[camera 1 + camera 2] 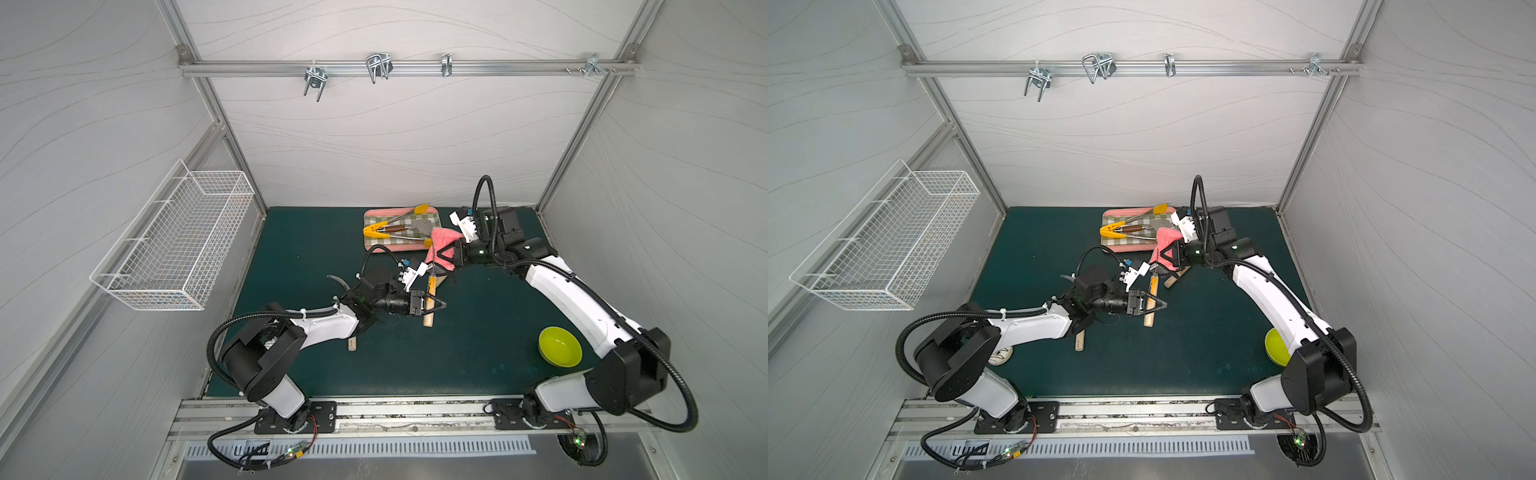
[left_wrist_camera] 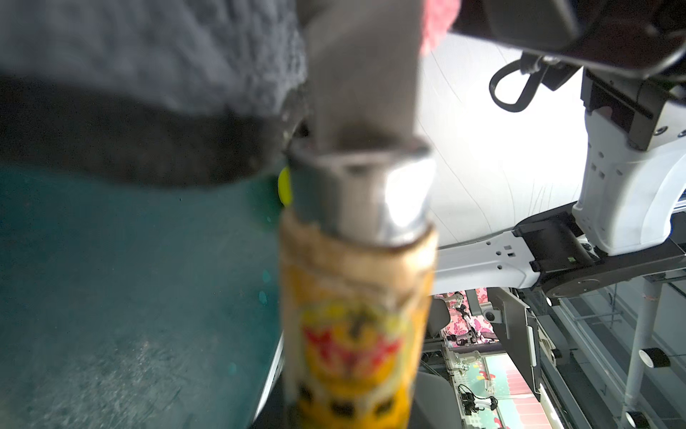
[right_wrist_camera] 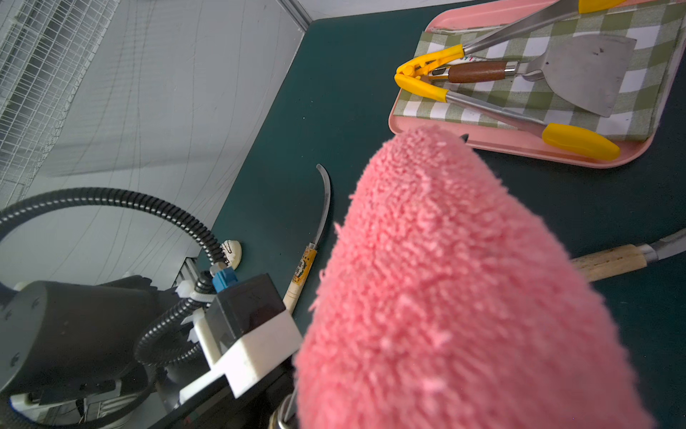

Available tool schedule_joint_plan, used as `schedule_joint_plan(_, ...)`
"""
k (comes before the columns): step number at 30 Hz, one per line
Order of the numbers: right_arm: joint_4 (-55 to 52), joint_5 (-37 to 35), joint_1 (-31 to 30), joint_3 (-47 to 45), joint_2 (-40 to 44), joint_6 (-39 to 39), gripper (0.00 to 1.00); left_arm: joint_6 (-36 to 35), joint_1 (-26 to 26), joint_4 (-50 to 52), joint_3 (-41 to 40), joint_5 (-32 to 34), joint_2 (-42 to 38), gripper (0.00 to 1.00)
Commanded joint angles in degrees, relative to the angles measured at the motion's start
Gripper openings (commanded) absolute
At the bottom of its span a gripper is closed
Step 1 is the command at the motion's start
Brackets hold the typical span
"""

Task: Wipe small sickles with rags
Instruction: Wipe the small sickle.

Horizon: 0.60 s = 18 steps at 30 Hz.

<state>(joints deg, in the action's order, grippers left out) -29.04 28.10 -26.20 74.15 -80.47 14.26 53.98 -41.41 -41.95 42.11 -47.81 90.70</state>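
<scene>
Top views: left claw (image 1: 436,306) clenches the held sickle (image 1: 429,318) by its handle, above the mat (image 1: 316,257); right claw (image 1: 448,254) pinches the pink rag (image 1: 444,240) folded over that blade, beside the tray (image 1: 395,248).
Left wrist: held sickle (image 2: 356,327) close and blurred, grey side of the rag (image 2: 148,52) against the blade.
Right wrist: rag (image 3: 464,297) fills the foreground; second sickle (image 3: 310,256) lies on the mat (image 3: 334,93); third sickle (image 3: 608,262) shows its handle behind the rag.
</scene>
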Motion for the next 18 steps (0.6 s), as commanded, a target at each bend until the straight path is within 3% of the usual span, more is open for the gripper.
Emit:
schedule_joint_plan(1, -1.3, 10.1, -3.1, -0.2, 4.5, -4.1, 0.00, 1.5, 0.5, 1.3, 3.3, -0.4, 2.2, 0.00)
schedule_joint_plan(9, -8.4, 5.4, -4.0, -3.5, 10.1, -7.4, 0.00, 0.9, 3.8, 2.7, 6.0, -2.1, 2.6, 0.00)
schedule_joint_plan(14, -13.5, -4.3, -3.2, -4.0, 11.6, -7.3, 0.00, -1.1, 6.2, 5.9, 6.7, -2.8, 0.8, 0.00)
schedule_joint_plan(18, -14.9, -7.2, -0.9, -3.2, 11.0, -5.3, 0.00, -3.8, 6.4, 9.8, 6.9, -2.6, -0.1, 0.00)
